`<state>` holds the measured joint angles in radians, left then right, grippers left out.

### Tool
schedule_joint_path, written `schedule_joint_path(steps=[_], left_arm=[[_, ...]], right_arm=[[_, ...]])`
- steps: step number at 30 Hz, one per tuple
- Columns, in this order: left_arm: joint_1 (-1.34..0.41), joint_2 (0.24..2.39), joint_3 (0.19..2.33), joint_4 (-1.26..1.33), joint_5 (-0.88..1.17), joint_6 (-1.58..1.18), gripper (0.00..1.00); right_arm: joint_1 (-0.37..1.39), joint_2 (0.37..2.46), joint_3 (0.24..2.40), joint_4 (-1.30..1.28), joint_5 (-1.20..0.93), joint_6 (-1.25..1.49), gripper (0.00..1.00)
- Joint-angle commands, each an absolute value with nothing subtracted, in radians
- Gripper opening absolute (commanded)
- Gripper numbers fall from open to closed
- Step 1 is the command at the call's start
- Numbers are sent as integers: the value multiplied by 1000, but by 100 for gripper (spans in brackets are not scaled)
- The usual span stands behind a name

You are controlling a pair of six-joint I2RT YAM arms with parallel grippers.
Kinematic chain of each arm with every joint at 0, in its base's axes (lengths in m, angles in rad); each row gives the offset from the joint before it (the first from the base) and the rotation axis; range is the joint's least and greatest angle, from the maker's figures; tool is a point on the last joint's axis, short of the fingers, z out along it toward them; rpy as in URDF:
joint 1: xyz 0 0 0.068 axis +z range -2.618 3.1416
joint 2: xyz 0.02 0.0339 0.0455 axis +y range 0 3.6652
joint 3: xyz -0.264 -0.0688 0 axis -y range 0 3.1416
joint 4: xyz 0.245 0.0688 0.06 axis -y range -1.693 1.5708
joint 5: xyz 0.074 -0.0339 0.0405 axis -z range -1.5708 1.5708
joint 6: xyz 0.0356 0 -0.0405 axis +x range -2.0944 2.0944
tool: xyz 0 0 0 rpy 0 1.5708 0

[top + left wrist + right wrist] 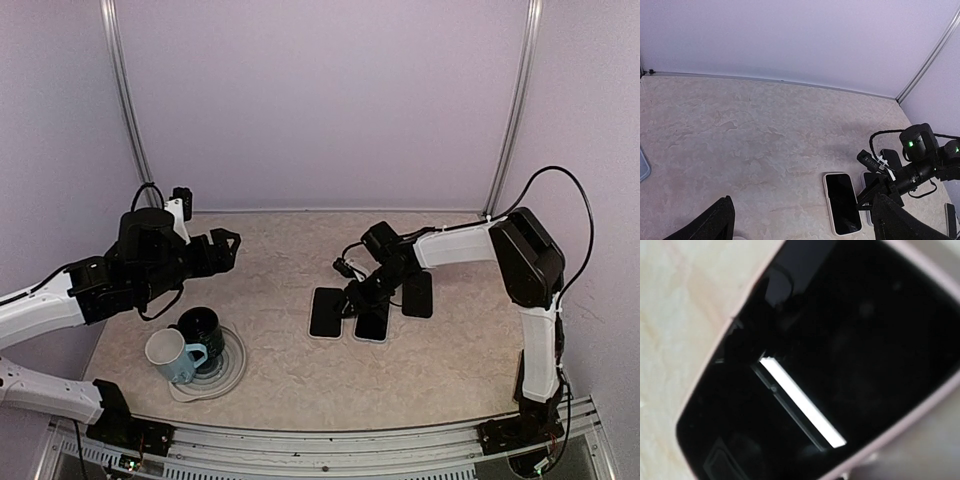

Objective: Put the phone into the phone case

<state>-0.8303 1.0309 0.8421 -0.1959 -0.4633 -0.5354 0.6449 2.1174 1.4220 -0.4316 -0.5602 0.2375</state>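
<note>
In the right wrist view a black glossy phone [840, 340] fills the frame, lying inside a pale pinkish phone case whose rim [920, 410] runs along its edge. From above it is the left dark slab, and my right gripper [365, 298] sits low at its right edge. None of its fingers show in its own view, and I cannot make out how wide the jaws stand. My left gripper [228, 248] hangs open and empty well to the left, with both fingers wide apart [807, 225].
A second phone in a white case [842, 202] lies under the right gripper. A dark flat slab [417, 295] lies to its right. A dark mug [205, 325] and a pale mug [170, 352] stand on a grey plate [228, 378] at front left.
</note>
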Motion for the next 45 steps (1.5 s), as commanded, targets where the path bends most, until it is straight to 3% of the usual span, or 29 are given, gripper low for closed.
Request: schedule_joint_path(steps=[1, 8, 13, 16, 19, 20, 22, 23, 35, 40, 45], left_arm=[[-817, 992, 827, -209, -492, -553, 94], [-799, 985, 824, -233, -505, -540, 94], [-650, 1076, 929, -353, -473, -498, 95], [-536, 1172, 993, -417, -488, -482, 95], [-417, 1224, 990, -397, -421, -471, 95], [-391, 1233, 983, -386, -389, -475, 94], [-373, 1248, 959, -342, -343, -482, 94], [-373, 1249, 942, -313, -317, -482, 94], [-410, 1262, 851, -120, -236, -439, 95], [-420, 1271, 840, -81, -194, -409, 95], [-423, 1271, 833, -61, -168, -396, 95]], right_arm=[[643, 2133, 1442, -493, -461, 185, 34], [649, 2078, 1452, -501, -502, 184, 34], [661, 1952, 1514, -526, -490, 165, 35], [661, 1859, 1518, -582, -339, 155, 37], [648, 1765, 1471, -668, -6, 183, 52], [634, 1728, 1439, -686, 79, 197, 64], [591, 1650, 1345, -711, 199, 243, 97], [546, 1595, 1302, -720, 223, 266, 99], [-44, 1217, 876, -875, 164, 761, 99], [-136, 1177, 773, -1013, 291, 973, 99], [-209, 1144, 671, -977, 393, 1048, 99]])
